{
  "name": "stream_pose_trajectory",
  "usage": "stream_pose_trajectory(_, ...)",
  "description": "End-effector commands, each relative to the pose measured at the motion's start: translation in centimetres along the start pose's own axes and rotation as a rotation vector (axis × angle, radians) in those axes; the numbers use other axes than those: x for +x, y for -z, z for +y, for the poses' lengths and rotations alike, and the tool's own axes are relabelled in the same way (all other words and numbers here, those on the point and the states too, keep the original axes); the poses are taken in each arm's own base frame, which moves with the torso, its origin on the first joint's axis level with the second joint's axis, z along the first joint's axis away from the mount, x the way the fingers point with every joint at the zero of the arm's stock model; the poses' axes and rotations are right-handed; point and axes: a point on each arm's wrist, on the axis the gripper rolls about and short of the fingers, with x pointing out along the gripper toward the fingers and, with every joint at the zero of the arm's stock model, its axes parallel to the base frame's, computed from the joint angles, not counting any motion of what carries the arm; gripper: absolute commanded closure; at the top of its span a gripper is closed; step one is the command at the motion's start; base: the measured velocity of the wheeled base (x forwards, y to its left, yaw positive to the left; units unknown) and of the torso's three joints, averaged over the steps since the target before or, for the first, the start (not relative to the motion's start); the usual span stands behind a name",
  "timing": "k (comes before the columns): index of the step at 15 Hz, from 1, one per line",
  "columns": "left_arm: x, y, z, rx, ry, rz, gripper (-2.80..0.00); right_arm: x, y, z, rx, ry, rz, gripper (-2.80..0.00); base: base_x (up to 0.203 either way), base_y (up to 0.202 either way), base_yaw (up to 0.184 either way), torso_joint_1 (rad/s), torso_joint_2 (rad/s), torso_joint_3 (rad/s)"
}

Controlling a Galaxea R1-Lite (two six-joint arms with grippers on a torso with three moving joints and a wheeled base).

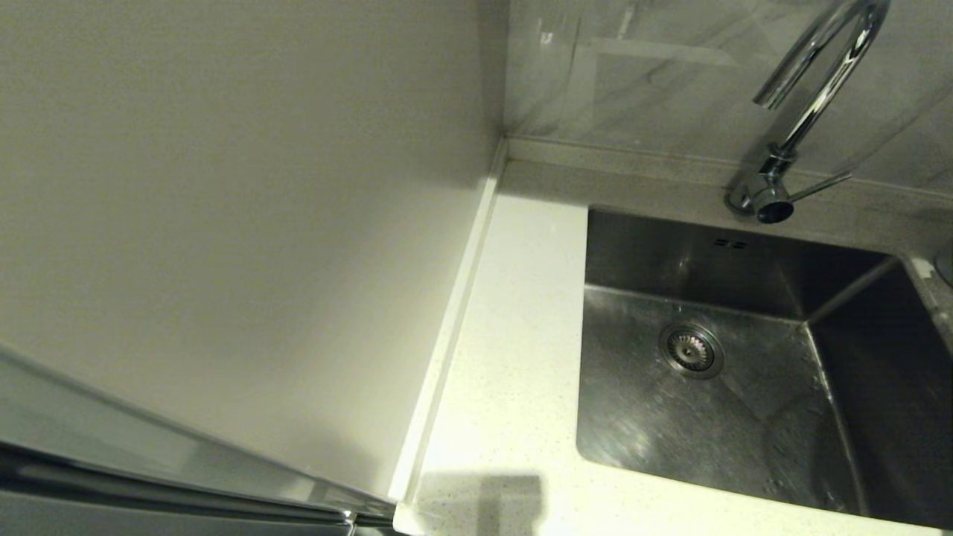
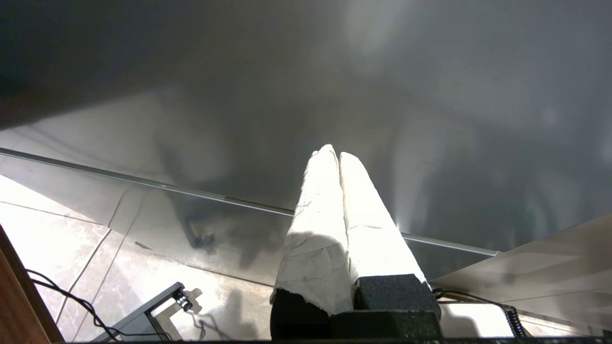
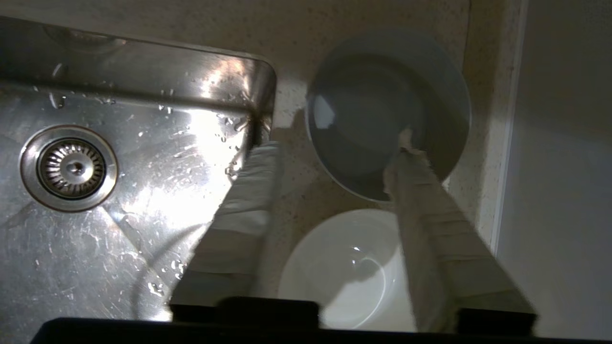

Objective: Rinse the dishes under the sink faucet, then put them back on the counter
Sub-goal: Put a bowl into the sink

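1. Head view: nearest is the counter (image 1: 514, 357), a bare strip between the wall panel (image 1: 223, 223) and the sink (image 1: 744, 372). The basin holds nothing; its drain strainer (image 1: 691, 349) is uncovered. The faucet (image 1: 811, 97) arcs over the back rim, side lever (image 1: 819, 186) sticking out. No bowls and no arms are in this view, so bowl placement can't be checked from here.
2. Left wrist view: left gripper (image 2: 338, 155) parked, padded fingers pressed together, empty, pointing at a glossy cabinet front above the floor tiles (image 2: 71, 239). No risk from it.
3. Right wrist view: right gripper (image 3: 334, 143) has its fingers spread apart, nothing between them. One finger sits over the sink's wet corner (image 3: 258, 119); the other finger (image 3: 420, 191) overlaps the rim of the grey-looking bowl (image 3: 382, 105) on the counter. The white bowl (image 3: 349, 272) sits just beside it, with water inside. A third bowl is not in view.
4. Risks, my read:
   - Finger may be touching that rim; lifting away could drag or tip the bowl.
   - Bowls are near touching; a nudge to one knocks the other.
   - Wet counter beside the sink edge means a bowl could slide.
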Motion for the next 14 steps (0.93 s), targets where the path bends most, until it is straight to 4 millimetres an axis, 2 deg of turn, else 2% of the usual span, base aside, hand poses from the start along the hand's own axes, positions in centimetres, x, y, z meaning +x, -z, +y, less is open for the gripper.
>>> stream_pose_trajectory(1,0.0,0.0,0.0,-0.001,-0.001,-0.004,0.00,0.8,0.7,-0.4,0.010,-0.008,0.021,-2.80,0.000,0.000,0.000,0.000,0.00,0.000)
stream_pose_trajectory(5,0.0,0.0,0.0,-0.001,-0.001,-0.004,0.00,1.4,1.2,-0.4,-0.007,-0.025,0.035,-2.80,0.000,0.000,0.000,0.000,0.00,0.000)
stream_pose_trajectory(11,0.0,0.0,0.0,-0.001,-0.001,-0.004,0.00,5.1,2.5,-1.8,-0.052,-0.013,-0.004,-2.80,0.000,0.000,0.000,0.000,0.00,0.000)
stream_pose_trajectory(14,0.0,0.0,0.0,-0.001,0.000,-0.004,0.00,6.0,2.7,-1.4,-0.079,-0.051,-0.015,-2.80,0.000,0.000,0.000,0.000,0.00,0.000)
